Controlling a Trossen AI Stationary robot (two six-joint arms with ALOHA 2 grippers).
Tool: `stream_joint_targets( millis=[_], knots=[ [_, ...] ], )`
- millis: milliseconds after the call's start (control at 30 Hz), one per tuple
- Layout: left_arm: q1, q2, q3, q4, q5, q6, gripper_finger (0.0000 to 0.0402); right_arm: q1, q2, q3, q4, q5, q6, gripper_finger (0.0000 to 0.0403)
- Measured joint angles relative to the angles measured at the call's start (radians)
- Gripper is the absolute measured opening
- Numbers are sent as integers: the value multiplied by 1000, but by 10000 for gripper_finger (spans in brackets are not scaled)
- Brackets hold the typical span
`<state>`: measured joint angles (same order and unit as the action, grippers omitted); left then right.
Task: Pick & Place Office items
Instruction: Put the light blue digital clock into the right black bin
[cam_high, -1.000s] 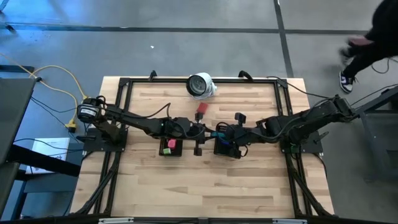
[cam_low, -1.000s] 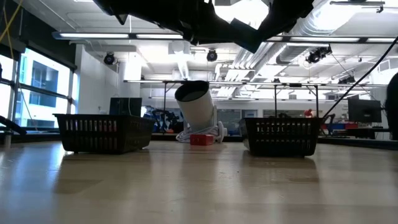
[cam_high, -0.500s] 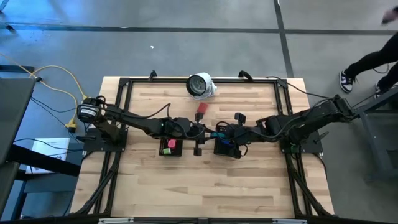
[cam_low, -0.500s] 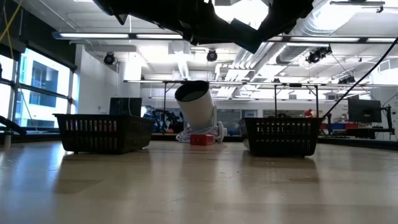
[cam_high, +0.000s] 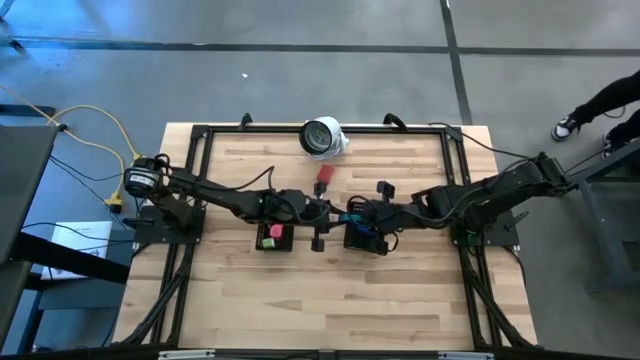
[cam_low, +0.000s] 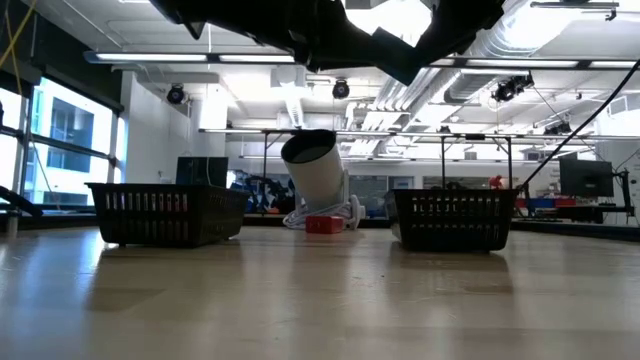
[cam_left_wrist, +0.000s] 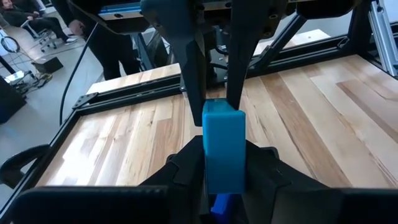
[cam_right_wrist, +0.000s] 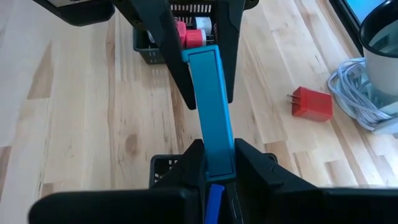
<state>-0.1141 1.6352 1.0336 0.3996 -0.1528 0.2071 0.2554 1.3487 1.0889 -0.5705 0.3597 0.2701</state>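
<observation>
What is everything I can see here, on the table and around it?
Table: one, light wood, black frame.
Mesh trays: two, black; left tray under the left arm, right tray under the right arm.
Pink piece: one, in the left tray.
Green piece: one, in the left tray.
Red piece: one, on the table near the white round object.
Dark blue piece: one, in the right tray.
White round object: one, dark face, at the far edge, with a white cable.
Teal piece: one, in the air between the trays.
Persons: two, dark clothes, on the floor beyond the right arm.
Left gripper: closed on the teal piece.
Right gripper: closed on its other end.
</observation>
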Motion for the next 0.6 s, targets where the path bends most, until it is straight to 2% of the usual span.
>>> stream_joint_targets(
  millis=[133,367,600],
  knots=[
    [-4,-2,0,-2,-15,3,80,0,0,0,0,4,-8,45],
    [-28,-35,0,-50,-108,32,86,-1,0,0,0,20,-9,45],
    [-78,-107,0,-159,-264,51,161,-1,-6,0,-30,33,-12,45]
  ],
)
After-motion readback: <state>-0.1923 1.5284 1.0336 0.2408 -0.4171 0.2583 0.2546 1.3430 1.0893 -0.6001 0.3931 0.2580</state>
